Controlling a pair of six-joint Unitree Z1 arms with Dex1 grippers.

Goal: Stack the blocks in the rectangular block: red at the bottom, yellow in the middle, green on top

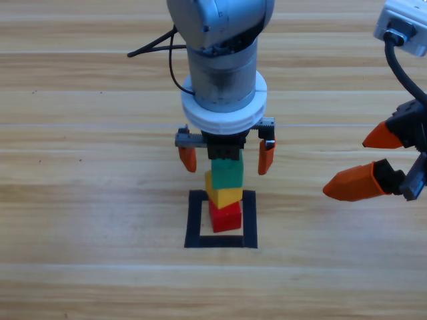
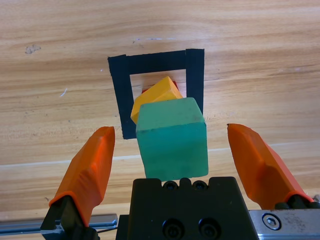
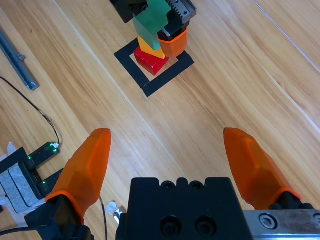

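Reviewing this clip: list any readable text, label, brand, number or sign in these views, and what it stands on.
None readable. The green cube, yellow cube, red cube, the tape frame, the table, the left gripper and the right gripper bear no markings.

Table: wooden table, pale planks running across.
Cable: thin black cable lying on the wood.
Rail: grey metal rail at the edge.
Device: small box with green lights.
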